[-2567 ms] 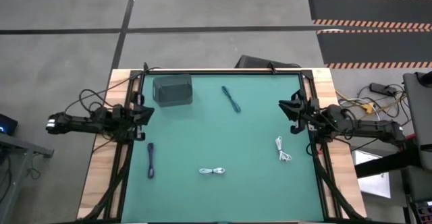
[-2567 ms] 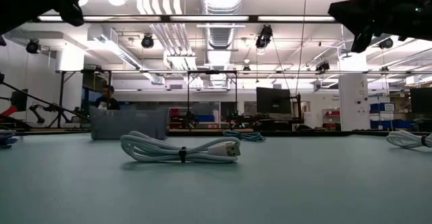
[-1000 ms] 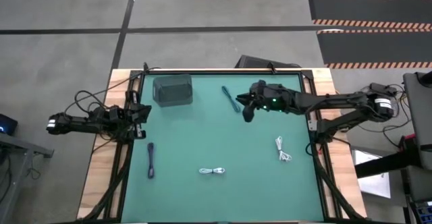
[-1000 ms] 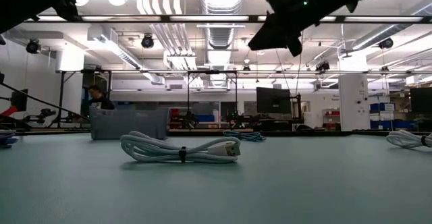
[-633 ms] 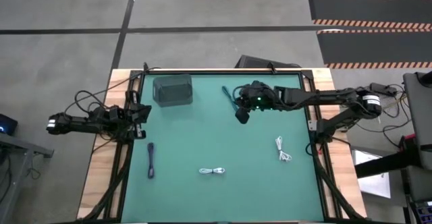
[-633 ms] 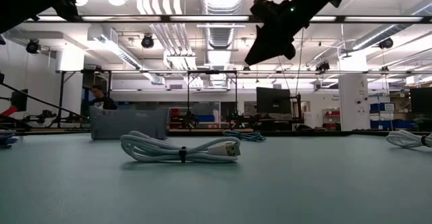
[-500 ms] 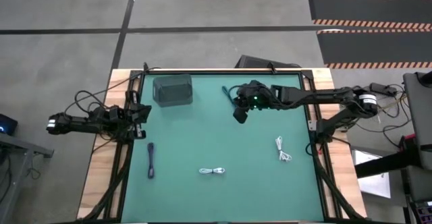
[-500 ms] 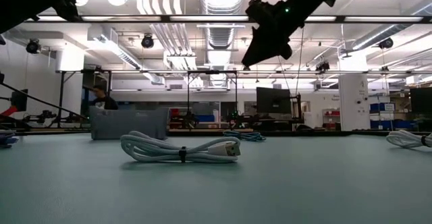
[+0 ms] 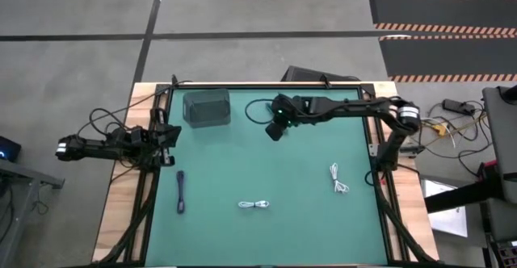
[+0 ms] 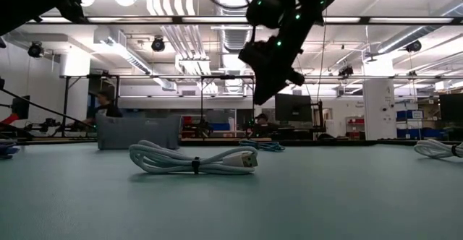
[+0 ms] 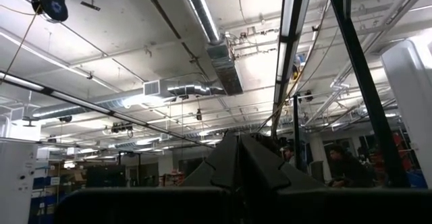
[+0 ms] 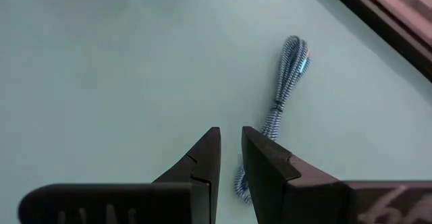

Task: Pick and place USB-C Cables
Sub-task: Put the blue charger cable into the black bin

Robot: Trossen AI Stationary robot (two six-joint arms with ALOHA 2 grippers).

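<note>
The right gripper had reached across the far half of the green bench, hanging above the mat close to the far dark cable. In the right wrist view its jaws stood only narrowly apart, holding nothing, with the braided dark cable lying flat on the mat directly ahead of the fingertips and its near end showing between and behind them. In the low view the same gripper hung clear of the surface, above the far dark cable.

The left gripper waited at the left edge of the bench, and its jaws were shut.

The other 3 cables lay well apart on the mat. A second dark cable lay straight near the left edge. 1 white looped cable lay near the front middle, closest in the low view. The other white cable lay toward the right side, seen at the right edge of the low view.

A person showed in the room behind the box.
</note>
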